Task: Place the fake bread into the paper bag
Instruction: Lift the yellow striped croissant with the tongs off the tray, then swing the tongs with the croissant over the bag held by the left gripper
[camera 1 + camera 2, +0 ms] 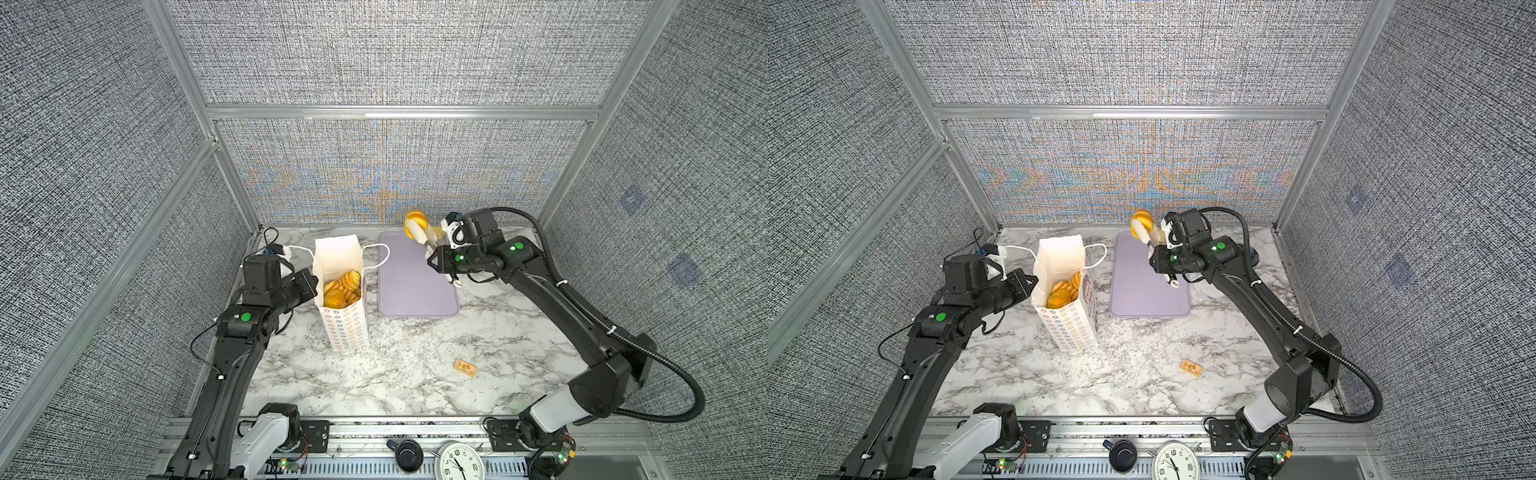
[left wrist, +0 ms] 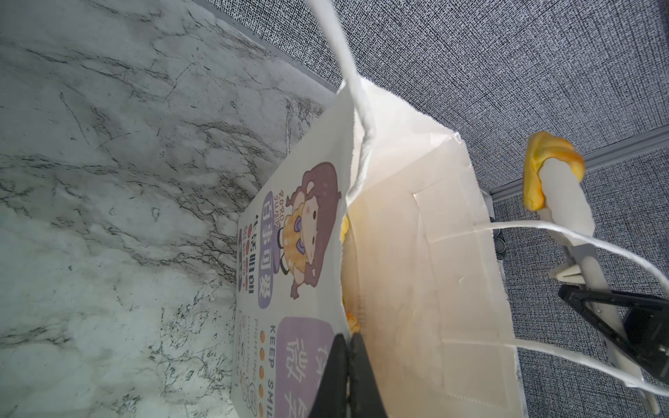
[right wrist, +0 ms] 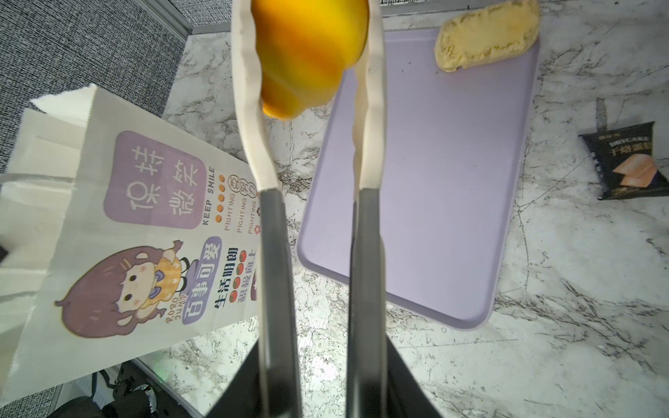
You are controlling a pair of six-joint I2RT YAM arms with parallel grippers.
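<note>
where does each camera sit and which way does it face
Top views: high over the front edge, looking down on table, paper bag, lavender tray; left arm, right arm show.
Left wrist: on the left arm, facing along the left gripper, shut on the bag's rim.
Right wrist: on the right arm, facing along tongs in the right gripper, holding fake bread.
Shared: both wrist views show the bag's cartoon girl.

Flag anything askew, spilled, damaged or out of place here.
Nothing spilled or damaged. The tall white paper bag stands, rim pinched by the shut left gripper. Only strays: a small tan rectangular packet and a dark wrapped snack lie loose on the marble table, off the flat lavender tray.
</note>
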